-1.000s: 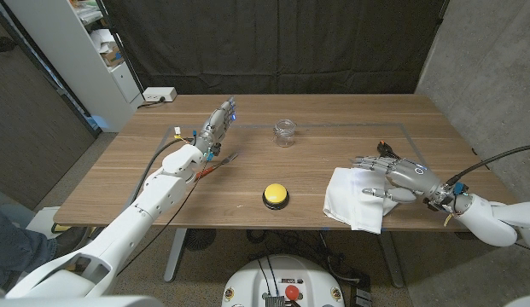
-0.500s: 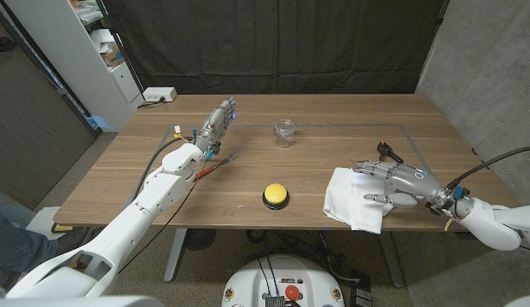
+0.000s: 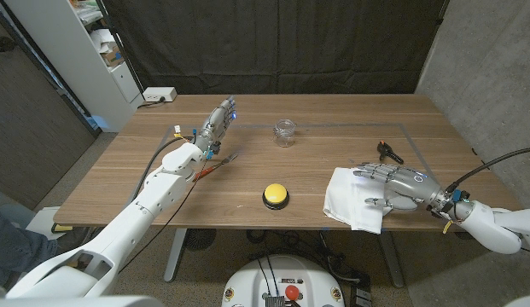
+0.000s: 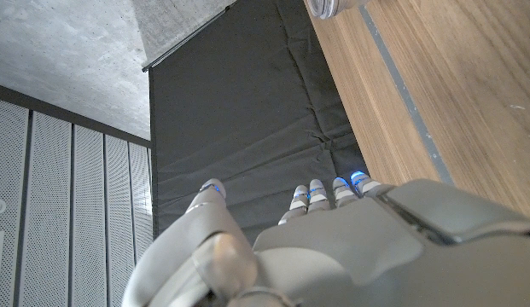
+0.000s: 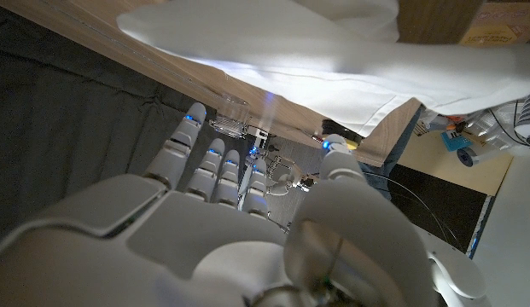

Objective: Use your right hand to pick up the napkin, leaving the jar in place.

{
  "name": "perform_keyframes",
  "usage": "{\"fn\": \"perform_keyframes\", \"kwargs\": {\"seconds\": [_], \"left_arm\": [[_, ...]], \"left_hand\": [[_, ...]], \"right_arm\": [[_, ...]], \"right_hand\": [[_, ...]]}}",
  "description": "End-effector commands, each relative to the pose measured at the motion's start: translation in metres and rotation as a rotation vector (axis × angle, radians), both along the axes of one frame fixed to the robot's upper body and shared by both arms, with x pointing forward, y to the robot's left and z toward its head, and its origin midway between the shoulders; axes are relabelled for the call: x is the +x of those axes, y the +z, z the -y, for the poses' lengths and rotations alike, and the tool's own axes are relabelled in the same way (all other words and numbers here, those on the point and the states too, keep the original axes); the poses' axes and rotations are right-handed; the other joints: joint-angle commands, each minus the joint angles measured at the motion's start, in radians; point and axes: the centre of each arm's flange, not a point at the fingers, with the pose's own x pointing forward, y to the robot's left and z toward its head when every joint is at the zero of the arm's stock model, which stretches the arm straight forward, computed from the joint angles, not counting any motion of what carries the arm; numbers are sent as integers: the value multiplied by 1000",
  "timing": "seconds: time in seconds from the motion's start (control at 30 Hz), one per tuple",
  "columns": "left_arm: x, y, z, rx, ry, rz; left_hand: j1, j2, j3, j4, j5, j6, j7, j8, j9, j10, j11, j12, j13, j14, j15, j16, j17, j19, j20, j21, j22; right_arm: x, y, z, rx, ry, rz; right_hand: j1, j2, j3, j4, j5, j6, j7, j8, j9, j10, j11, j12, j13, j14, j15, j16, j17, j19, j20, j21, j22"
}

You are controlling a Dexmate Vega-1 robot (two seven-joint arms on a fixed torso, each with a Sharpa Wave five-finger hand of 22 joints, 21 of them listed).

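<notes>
Head view | right hand (image 3: 399,184) spread wide over napkin (image 3: 352,198), holding nothing | advice: pinch a raised fold, lift straight up | jar (image 3: 284,132) well apart

The head camera is looking down from above over the whole bench (image 3: 247,183). Each wrist camera is sitting close behind its own robot hand, looking along the fingers — both views turned. The jar (image 3: 285,132) is showing in the head view and in the left wrist view (image 4: 333,7).
</notes>
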Motion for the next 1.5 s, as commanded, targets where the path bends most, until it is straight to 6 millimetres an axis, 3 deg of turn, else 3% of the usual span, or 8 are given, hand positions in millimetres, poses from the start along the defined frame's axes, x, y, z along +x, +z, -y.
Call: {"fn": "perform_keyframes", "kwargs": {"seconds": [0.03,0.53,1.07,1.23,1.5], "left_arm": [[3,-4,1,-1,-7,-14],[9,-12,2,-6,-18,-31],[13,-12,5,-4,-23,-37],[15,-12,6,-5,-26,-42],[17,-12,5,-11,-30,-42]], "left_hand": [[1,7,-1,-6,-3,1,1,5,3,-6,0,6,0,-12,7,4,3,-69,9,3,1],[-1,8,-3,-8,-3,-1,1,4,3,-9,-7,5,0,-11,19,4,4,-70,21,4,1],[-3,9,-5,-9,-3,-1,0,5,3,-10,-4,6,1,-13,21,4,5,-72,30,4,2],[-4,9,-6,-9,-3,-1,-1,5,3,-9,-4,7,1,-13,21,4,5,-75,33,3,2],[-6,9,-7,-10,-3,-1,0,5,3,-9,-8,7,1,-13,20,4,5,-74,36,4,2]], "right_arm": [[1,-7,5,-9,-42,-26],[0,-9,11,-31,-72,-81],[8,-12,3,-69,-116,-110],[10,-14,-1,-64,-108,-130],[14,-16,-1,-45,-98,-152]], "right_hand": [[2,-19,-5,6,9,-7,-2,3,3,-12,0,5,5,-21,-3,-4,6,-12,25,1,4],[-2,-42,-15,8,21,-29,-7,-1,3,-40,7,0,5,-48,15,-4,6,-16,32,9,5],[9,-66,-21,5,39,-64,-19,-6,3,-95,10,-6,6,-96,36,-7,4,-13,32,16,7],[19,-67,-20,3,45,-60,-20,-2,3,-98,10,-2,6,-87,29,1,4,3,28,23,8],[53,-68,-12,1,62,-49,-15,8,3,-86,16,12,6,-43,28,22,1,90,17,48,9]]}}
